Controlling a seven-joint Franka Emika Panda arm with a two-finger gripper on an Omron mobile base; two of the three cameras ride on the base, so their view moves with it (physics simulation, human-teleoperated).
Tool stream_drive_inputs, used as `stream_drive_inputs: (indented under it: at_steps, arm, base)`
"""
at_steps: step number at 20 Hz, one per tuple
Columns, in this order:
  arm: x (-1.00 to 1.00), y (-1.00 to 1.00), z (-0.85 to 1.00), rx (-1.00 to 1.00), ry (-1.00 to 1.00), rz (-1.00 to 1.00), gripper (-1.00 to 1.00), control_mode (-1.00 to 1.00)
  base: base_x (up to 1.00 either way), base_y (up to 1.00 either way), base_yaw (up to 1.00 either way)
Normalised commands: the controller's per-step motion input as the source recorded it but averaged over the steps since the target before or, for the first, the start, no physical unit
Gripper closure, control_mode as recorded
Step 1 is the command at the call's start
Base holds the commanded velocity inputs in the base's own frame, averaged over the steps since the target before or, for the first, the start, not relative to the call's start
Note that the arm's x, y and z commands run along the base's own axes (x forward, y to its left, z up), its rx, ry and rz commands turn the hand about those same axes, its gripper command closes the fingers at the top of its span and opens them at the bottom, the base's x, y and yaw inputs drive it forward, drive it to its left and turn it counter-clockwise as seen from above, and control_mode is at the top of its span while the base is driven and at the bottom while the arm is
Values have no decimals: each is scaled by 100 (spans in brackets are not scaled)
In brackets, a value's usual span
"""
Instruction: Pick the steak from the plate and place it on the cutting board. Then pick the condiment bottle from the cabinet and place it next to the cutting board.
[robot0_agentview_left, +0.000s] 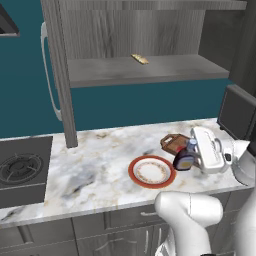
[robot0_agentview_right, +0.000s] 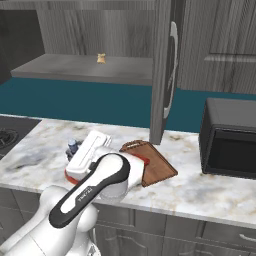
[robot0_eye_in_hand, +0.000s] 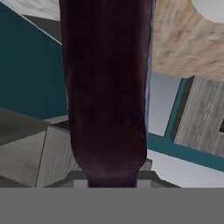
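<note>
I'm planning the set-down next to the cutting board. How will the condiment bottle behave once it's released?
The condiment bottle looks roughly upright in the hand, above the plate; its round body would likely roll if it tipped over. Its smooth dark surface is probably slippery. It looks rigid, and narrow enough to tip easily.

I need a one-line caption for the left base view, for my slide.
Gripper shut on the condiment bottle, low over the counter between plate and cutting board.
</note>
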Motion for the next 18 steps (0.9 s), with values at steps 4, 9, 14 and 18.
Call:
stream_drive_inputs:
  at_steps: [4,9,14,18]
  arm:
    - [0,-46,-5,-7,0,0,100,-100]
    - [-2,-50,-26,-5,0,0,100,-100]
    - [-5,-32,-52,0,0,0,100,-100]
    - [-2,-25,-49,1,0,0,100,-100]
  base:
    - [0,0,0]
    - [0,0,0]
    - [0,0,0]
    - [0,0,0]
